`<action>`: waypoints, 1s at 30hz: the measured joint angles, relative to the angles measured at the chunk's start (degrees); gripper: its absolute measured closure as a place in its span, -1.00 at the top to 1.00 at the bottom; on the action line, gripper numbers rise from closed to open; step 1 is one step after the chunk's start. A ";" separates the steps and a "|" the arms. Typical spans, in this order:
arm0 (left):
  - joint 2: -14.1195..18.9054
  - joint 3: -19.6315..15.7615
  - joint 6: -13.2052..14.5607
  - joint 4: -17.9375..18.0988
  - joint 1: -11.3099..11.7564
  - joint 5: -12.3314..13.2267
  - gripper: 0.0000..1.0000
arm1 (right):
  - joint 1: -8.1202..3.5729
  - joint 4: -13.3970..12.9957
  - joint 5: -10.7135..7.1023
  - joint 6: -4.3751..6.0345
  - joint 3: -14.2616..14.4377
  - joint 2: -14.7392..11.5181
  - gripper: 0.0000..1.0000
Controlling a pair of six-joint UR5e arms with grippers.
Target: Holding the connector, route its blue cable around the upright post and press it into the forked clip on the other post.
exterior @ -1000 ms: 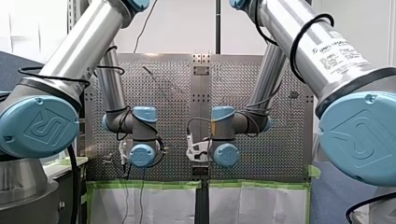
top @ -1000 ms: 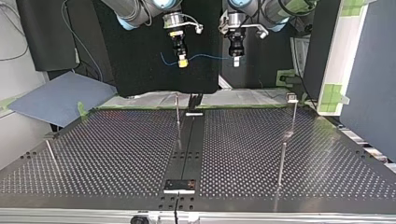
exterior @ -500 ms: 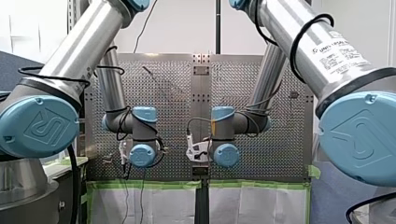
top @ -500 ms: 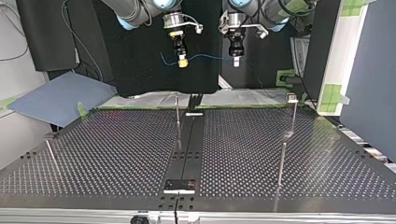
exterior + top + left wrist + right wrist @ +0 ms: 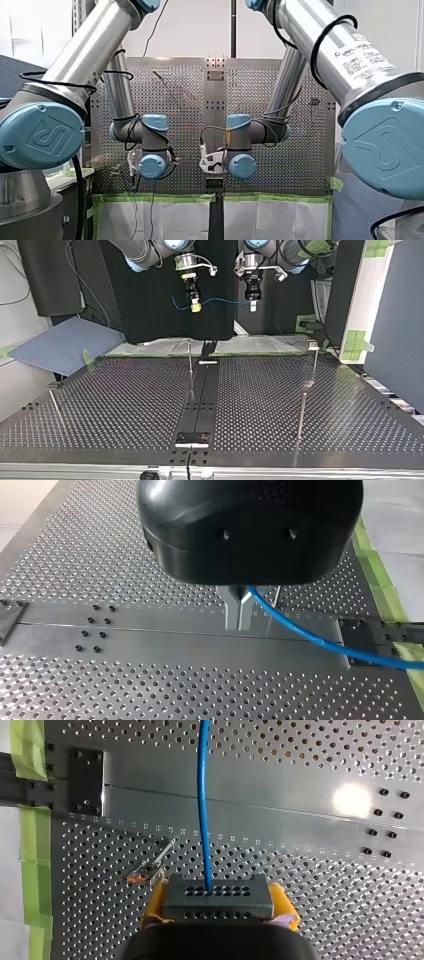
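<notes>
Near: perforated metal table [image 5: 125, 410], with a thin upright metal post [image 5: 301, 412]. A second slim post [image 5: 190, 360] stands farther back, well below the claws. Far, above the table's far edge: my right claw [image 5: 196, 307], yellow pads pinching the dark grey connector block [image 5: 219, 900]. The thin blue cable [image 5: 220, 300] runs across to my left claw [image 5: 253, 305], whose metal fingers [image 5: 232, 607] are pressed together on it.
</notes>
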 joint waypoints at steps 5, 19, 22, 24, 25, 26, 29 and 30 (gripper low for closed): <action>-0.37 -0.36 0.38 0.39 0.32 -0.37 -1.00 | -0.10 0.13 0.13 0.12 -0.13 0.14 -1.00; 3.27 -2.26 3.79 -0.19 2.37 0.03 -1.00 | -0.52 7.18 4.17 5.91 -7.18 -5.18 -1.00; 5.12 -1.21 3.85 -2.02 3.04 -0.35 -1.00 | -0.75 8.95 3.79 6.18 -8.92 -6.96 -1.00; 6.28 -0.34 3.95 -3.15 3.35 -0.89 -1.00 | -0.92 10.08 3.36 6.16 -9.95 -8.08 -1.00; 6.96 0.17 3.96 -3.85 3.51 -1.17 -1.00 | -0.99 10.57 3.11 6.12 -10.41 -8.56 -1.00; 7.42 0.54 3.96 -4.28 3.61 -1.32 -1.00 | -1.04 11.05 2.86 6.06 -10.89 -9.05 -1.00; 8.93 1.65 3.90 -5.81 3.91 -1.59 -1.00 | -1.16 12.68 2.07 5.74 -12.49 -10.69 -1.00; 9.40 1.96 3.83 -6.26 4.04 -1.67 -1.00 | -1.20 13.38 1.78 5.65 -13.18 -11.37 -1.00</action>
